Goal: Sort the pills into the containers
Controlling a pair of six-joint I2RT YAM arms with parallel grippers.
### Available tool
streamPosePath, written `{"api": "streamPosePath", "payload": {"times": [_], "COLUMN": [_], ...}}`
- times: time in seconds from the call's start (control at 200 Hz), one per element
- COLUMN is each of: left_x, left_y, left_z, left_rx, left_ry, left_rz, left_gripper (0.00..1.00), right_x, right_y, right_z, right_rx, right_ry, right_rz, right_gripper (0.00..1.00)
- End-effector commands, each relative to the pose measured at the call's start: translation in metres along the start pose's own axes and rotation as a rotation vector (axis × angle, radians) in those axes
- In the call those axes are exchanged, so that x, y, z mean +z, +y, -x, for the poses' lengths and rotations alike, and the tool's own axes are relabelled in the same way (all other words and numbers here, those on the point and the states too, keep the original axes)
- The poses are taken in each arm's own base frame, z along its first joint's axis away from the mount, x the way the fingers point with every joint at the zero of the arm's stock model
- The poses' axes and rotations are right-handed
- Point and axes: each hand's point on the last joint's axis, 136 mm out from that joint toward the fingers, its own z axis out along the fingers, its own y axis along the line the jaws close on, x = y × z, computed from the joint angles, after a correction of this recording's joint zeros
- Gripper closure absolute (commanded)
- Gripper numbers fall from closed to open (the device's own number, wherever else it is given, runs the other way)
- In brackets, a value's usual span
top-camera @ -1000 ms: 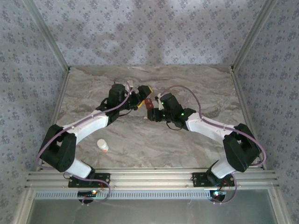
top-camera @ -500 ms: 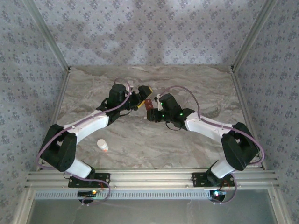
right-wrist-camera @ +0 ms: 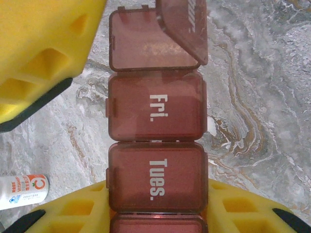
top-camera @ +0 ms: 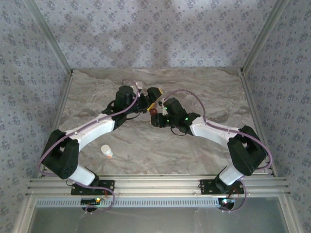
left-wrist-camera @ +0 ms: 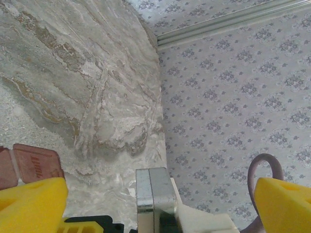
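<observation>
Both wrists have crept closer together over the last second: the left gripper point(top-camera: 152, 95) has nudged right, and the right gripper point(top-camera: 154, 115) has slid left to meet it.

From the top camera I've got them nose to nose over the middle of the marble table point(top-camera: 204, 87). The red-brown containers point(top-camera: 153, 111) sit between them. The white bottle point(top-camera: 106, 151) lies well apart, down near the left arm's base.

Over to the left wrist: its yellow fingers point(left-wrist-camera: 31, 204) are spread wide with nothing between them. A corner of the containers, with a raised lid point(left-wrist-camera: 36, 162), sits just beside the left-hand finger.

Now the right wrist: this pincer is pinching the containers across the "Tues." compartment, a yellow pad on each side. "Fri." comes next along, closed. The compartment beyond it has its lid tipped open. One left-arm finger looms at the upper left, and the bottle peeks in at the lower left edge.
</observation>
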Motion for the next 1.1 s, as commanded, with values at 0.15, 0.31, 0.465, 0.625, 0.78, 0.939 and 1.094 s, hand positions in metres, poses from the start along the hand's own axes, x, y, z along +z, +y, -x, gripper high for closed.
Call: {"api": "streamPosePath", "payload": {"times": [0.15,0.31,0.465,0.625,0.78,0.939,1.094], "left_x": [-0.023,-0.044,-0.058,-0.06,-0.058,-0.056,-0.056], "left_y": [-0.004,0.022,0.045,0.055,0.059,0.061,0.061], "left_z": [0.019,0.034,0.041,0.04,0.039,0.039,0.039], "left_rx": [0.092,0.134,0.122,0.13,0.131,0.132,0.133], "left_ry": [-0.099,-0.158,-0.187,-0.185,-0.178,-0.173,-0.169], "left_rz": [0.071,0.183,0.24,0.269,0.276,0.279,0.279], "left_gripper": [0.02,0.02,0.02,0.02,0.02,0.02,0.02], "right_x": [0.002,0.009,0.015,0.022,0.029,0.034,0.036], "right_y": [-0.009,-0.032,-0.044,-0.054,-0.073,-0.083,-0.091], "right_z": [-0.006,-0.026,-0.042,-0.056,-0.065,-0.071,-0.08], "right_rx": [-0.051,-0.169,-0.284,-0.366,-0.384,-0.383,-0.367], "right_ry": [0.014,0.087,0.156,0.219,0.271,0.296,0.323], "right_rz": [-0.031,-0.102,-0.122,-0.123,-0.17,-0.194,-0.215], "right_gripper": [0.69,0.68,0.66,0.65,0.64,0.62,0.59]}}
